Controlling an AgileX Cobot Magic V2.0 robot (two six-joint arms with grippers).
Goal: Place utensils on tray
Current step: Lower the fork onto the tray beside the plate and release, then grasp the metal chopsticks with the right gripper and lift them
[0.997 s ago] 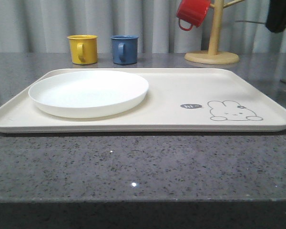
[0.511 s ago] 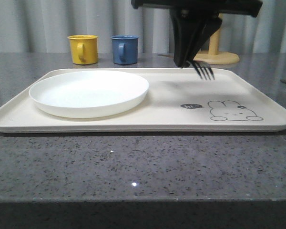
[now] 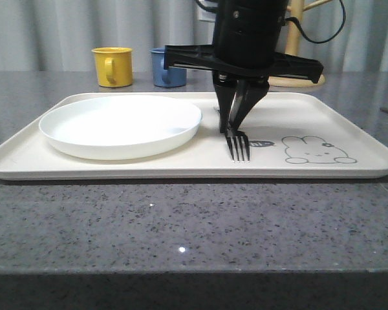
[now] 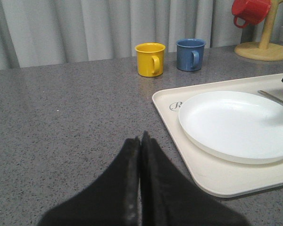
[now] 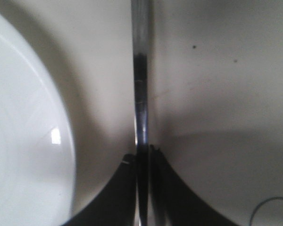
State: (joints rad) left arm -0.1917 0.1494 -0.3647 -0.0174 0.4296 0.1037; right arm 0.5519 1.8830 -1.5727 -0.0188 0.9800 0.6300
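Right hand point(image 3: 235, 123), frame centre: letting go of the fork point(image 3: 238, 146), tines down on the tray point(image 3: 349, 123) beside the plate point(image 3: 119, 126). Left hand point(image 4: 140, 155): resting closed, empty, over the tabletop point(image 4: 61, 117).

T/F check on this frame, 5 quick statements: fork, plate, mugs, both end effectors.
1. The right end effector is letting go of the fork. True.
2. The plate sits on the tray, left of the fork. True.
3. The left end effector is open over the plate. False: it is shut, over bare countertop beside the tray.
4. The yellow mug stands on the tray. False: it stands on the counter behind it.
5. The fork lies inside the plate. False: it is on bare tray.
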